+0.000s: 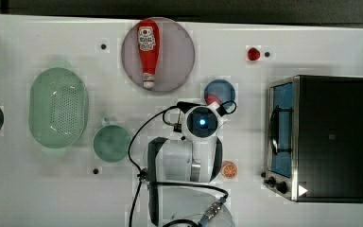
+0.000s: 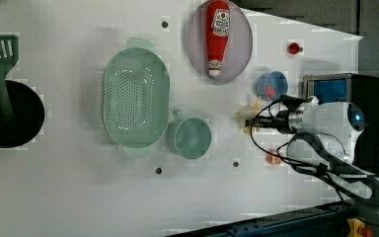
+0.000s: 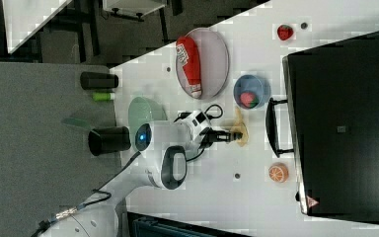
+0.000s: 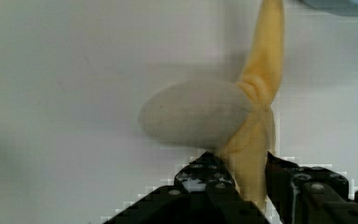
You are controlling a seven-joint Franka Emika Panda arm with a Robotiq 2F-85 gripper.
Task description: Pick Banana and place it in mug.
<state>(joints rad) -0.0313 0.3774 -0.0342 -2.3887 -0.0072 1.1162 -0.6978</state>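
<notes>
One banana (image 4: 256, 116) lies on the white table (image 1: 312, 42), between the blue bowl (image 1: 220, 91) and the orange slice (image 1: 229, 170), partly peeled with a pale core bulging to one side. In the wrist view, the gripper (image 4: 251, 179) has its black fingers (image 4: 214, 184) drawn in against a yellow peel strip, seemingly pinching it.

The risk, as I judge it, is that the hold sits on a thin flap and not the body, so the banana may swing, twist or slip out on the lift. The teal mug (image 1: 112, 143) stands well apart toward the top view's left, just beside the pale-green colander (image 1: 58, 107), and a dangling banana could catch its rim.

Counted: one banana, one mug, one colander, one ketchup bottle (image 1: 148, 52) on one plate (image 1: 179, 56), one toaster oven (image 1: 331, 137).
</notes>
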